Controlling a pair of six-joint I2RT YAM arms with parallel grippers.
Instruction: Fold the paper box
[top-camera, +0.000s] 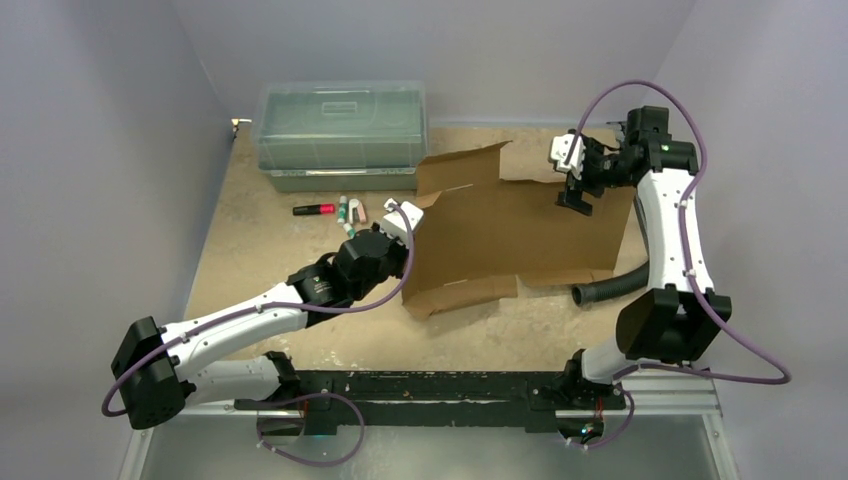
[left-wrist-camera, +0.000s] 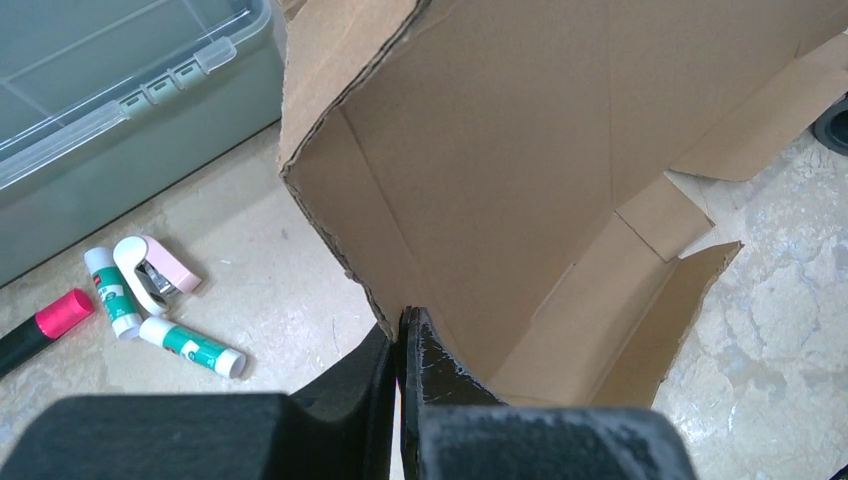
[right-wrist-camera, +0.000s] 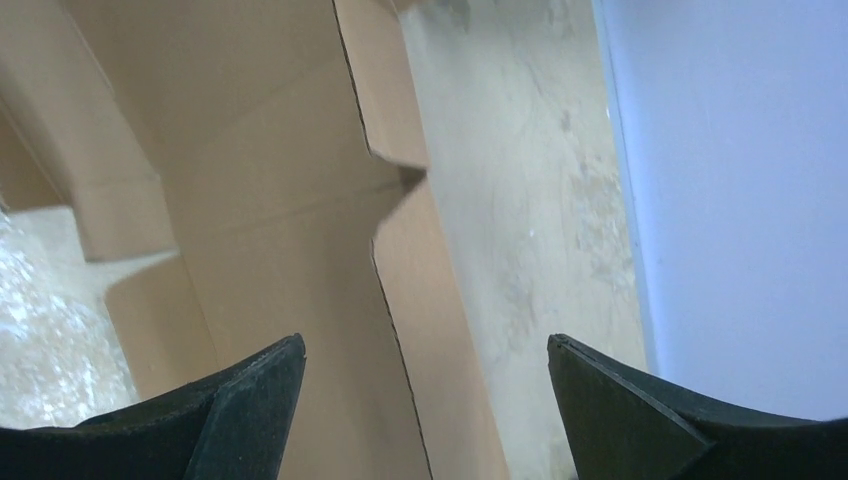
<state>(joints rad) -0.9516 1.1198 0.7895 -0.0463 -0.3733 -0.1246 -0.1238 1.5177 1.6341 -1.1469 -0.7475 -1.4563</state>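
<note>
The left arm (top-camera: 240, 322) and right arm (top-camera: 682, 235) are white tubes with chunky black joints, each carrying a purple cable (top-camera: 640, 88). Their fingers (right-wrist-camera: 250, 405) are matte black wedges.

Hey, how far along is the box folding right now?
Early stage. Done: the left end of the paper box is lifted, its flaps bent upward. In hand: the left gripper is shut on that raised edge; the right gripper hangs open over the back edge. Left: most of the sheet lies flat, so the other walls and lid need folding.
</note>
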